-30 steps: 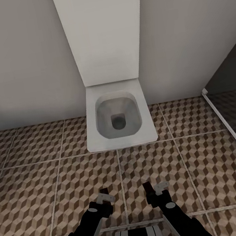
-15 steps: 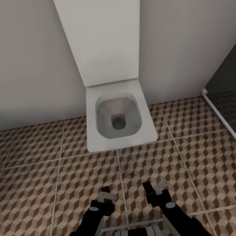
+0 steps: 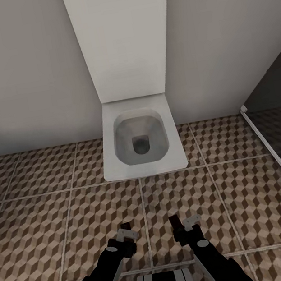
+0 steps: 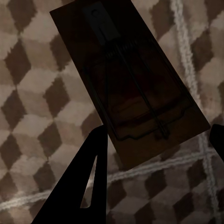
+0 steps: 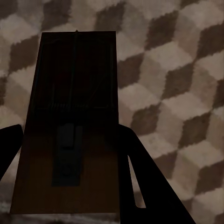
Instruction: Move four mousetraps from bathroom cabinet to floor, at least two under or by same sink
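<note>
Two mousetraps are in hand above the cube-patterned bathroom floor (image 3: 244, 187). My left gripper (image 3: 125, 237) is shut on one mousetrap (image 3: 124, 229), which the left wrist view shows as a dark brown board with wire (image 4: 130, 88) held between the fingers (image 4: 93, 154). My right gripper (image 3: 181, 228) is shut on a second mousetrap (image 3: 174, 222), a brown board (image 5: 70, 116) clamped between both fingers (image 5: 133, 158) in the right wrist view. Both grippers hang low in front of my base. The cabinet, the sink and the other mousetraps are out of view.
A white square toilet (image 3: 140, 140) stands against the pale wall straight ahead, its cistern panel (image 3: 122, 38) rising above it. A dark glass partition with a white bottom rail (image 3: 269, 146) runs along the right. Open tiles lie between the toilet and my grippers.
</note>
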Available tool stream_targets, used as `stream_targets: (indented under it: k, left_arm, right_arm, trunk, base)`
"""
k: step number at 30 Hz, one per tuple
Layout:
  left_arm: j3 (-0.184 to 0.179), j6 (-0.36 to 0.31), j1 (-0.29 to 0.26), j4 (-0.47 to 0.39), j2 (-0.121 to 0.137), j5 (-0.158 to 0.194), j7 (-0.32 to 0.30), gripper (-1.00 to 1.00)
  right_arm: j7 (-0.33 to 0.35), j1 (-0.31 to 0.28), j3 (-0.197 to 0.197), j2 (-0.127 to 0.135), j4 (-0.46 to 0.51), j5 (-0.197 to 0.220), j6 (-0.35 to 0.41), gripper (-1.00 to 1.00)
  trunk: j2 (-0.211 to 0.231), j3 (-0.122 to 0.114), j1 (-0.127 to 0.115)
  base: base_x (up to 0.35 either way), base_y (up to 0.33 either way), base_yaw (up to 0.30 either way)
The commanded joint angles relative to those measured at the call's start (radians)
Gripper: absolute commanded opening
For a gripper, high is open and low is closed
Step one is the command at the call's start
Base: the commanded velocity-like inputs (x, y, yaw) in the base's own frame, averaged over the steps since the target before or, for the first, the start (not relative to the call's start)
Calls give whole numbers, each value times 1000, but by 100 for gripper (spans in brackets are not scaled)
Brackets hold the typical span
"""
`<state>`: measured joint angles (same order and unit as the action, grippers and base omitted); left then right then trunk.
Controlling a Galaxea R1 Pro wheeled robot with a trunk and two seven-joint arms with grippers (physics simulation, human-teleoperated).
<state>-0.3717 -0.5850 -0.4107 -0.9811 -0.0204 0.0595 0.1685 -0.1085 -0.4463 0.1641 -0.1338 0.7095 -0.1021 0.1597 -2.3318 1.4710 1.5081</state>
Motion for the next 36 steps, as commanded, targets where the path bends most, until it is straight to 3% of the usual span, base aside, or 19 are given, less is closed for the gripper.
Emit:
stream_targets:
  k: [1,7,16,24,36]
  left_arm:
    - [-3,-5,0,-1,0,5,8,-100]
    - [-3,3,0,16,0,5,8,-100]
    - [2,155,0,100,0,5,6,-100]
    - [2,167,0,108,-1,5,5,-100]
    - [2,168,0,108,-1,5,5,-100]
  right_arm:
    - [-7,0,3,0,2,-8,8,-100]
    - [-7,0,3,0,4,-8,8,-100]
    - [-7,0,3,0,4,-8,9,-100]
    - [-8,0,3,0,4,-8,8,-100]
    - [-8,0,3,0,4,-8,8,-100]
  trunk:
    - [0,1,0]
    - [0,1,0]
    - [0,1,0]
    - [0,1,0]
    - [-84,38,46]
  base:
    - [0,0,0]
    - [0,0,0]
    - [0,0,0]
    - [0,0,0]
    - [0,0,0]
